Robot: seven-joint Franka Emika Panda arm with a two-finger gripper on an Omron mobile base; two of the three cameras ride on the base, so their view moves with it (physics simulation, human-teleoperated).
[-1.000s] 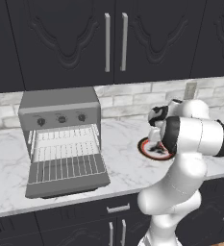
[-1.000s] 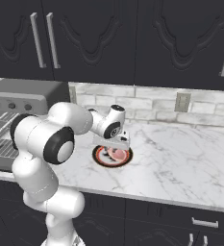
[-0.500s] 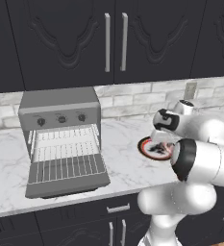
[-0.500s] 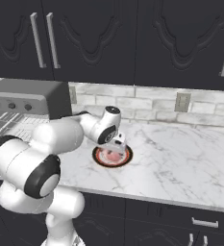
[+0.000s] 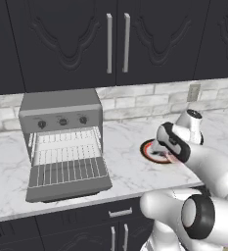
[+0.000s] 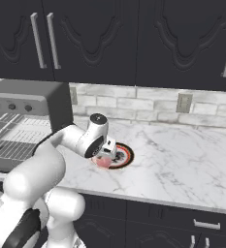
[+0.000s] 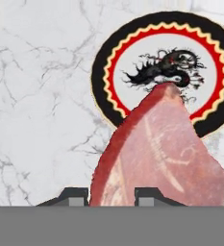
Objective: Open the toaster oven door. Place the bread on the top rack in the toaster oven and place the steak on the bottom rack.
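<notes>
1. You can see the toaster oven (image 5: pixel 61 139) sitting on the left side of the white marble bench (image 5: pixel 125 169), under the dark wall cabinets (image 5: pixel 86 41).
2. The toaster oven door (image 5: pixel 69 177) is folded down flat in front of the oven, so the inside is open to you.
3. Light wire racks (image 5: pixel 66 147) show inside the oven. You can tell from here that nothing lies on them.
4. Look to the right of the oven. A round plate (image 6: pixel 124 156) with a black and red rim sits on the bench, well apart from the oven.
5. In the hand view, the plate (image 7: pixel 114 81) has a dark swirly picture in its white middle.
6. The tool (image 7: pixel 111 196) is above the near edge of the plate, and it is gripping the steak (image 7: pixel 159 156).
7. The steak is a flat pinkish-red piece. In the hand view it sticks out from between the two dark fingertips (image 7: pixel 152 196) and covers part of the plate rim.
8. In the right base view, you see the steak (image 6: pixel 104 162) as a small pink bit under the white arm's hand, just above the plate's near edge.
9. A wall socket (image 6: pixel 184 102) sits on the brick wall behind the bench.
</notes>
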